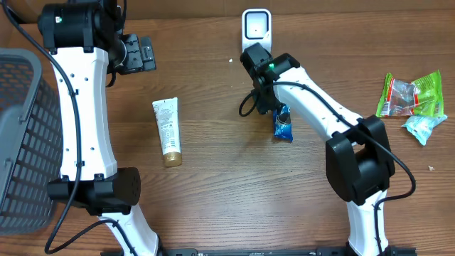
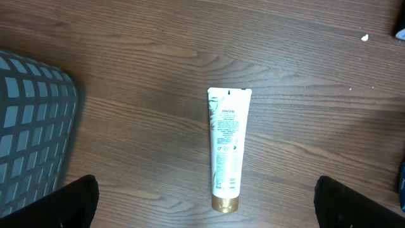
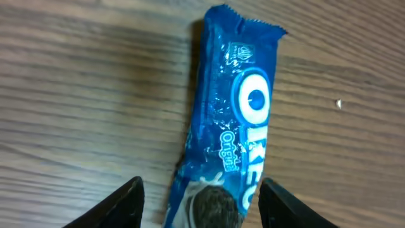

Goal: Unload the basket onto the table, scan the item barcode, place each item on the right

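Observation:
A blue Oreo packet (image 1: pixel 283 122) lies flat on the wooden table, its printed front face up (image 3: pixel 234 120). My right gripper (image 1: pixel 269 99) hovers just above its near end; in the right wrist view the gripper (image 3: pixel 201 185) is open, one finger on each side of the packet with a gap to it on both sides. A white barcode scanner (image 1: pixel 255 26) stands at the back edge, behind the right arm. My left gripper (image 1: pixel 138 53) is open and holds nothing, high over the back left of the table (image 2: pixel 205 190).
A white tube with a gold cap (image 1: pixel 168 131) lies left of centre, below the left wrist camera (image 2: pixel 226 149). A grey mesh basket (image 1: pixel 14 142) sits at the left edge. Green and clear snack packets (image 1: pixel 412 96) lie at the far right.

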